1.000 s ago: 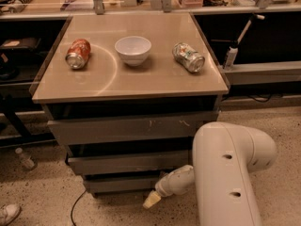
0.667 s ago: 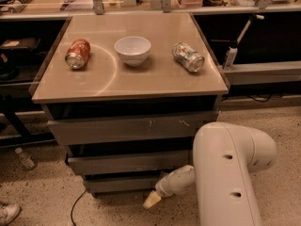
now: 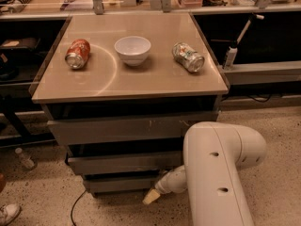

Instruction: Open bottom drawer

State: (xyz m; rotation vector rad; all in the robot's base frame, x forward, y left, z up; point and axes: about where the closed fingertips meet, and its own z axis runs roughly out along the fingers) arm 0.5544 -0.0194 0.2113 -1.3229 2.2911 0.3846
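Observation:
The bottom drawer (image 3: 120, 183) is the narrowest grey front, lowest of three under the tan tabletop, and it stands closed. Above it are the mid-width drawer front (image 3: 122, 163) and the widest one (image 3: 127, 128) with pale scratch marks. My gripper (image 3: 151, 197) reaches out from the big white arm (image 3: 216, 173) and sits low near the floor, just in front of the bottom drawer's right end. Its pale tip points down and left.
On the tabletop (image 3: 141, 81) lie a red can (image 3: 77, 53) on its side, a white bowl (image 3: 132, 49) and a silver can (image 3: 188, 57) on its side. A bottle (image 3: 23, 158) and a shoe (image 3: 8, 213) lie on the floor at left. A black cable (image 3: 75, 208) trails below.

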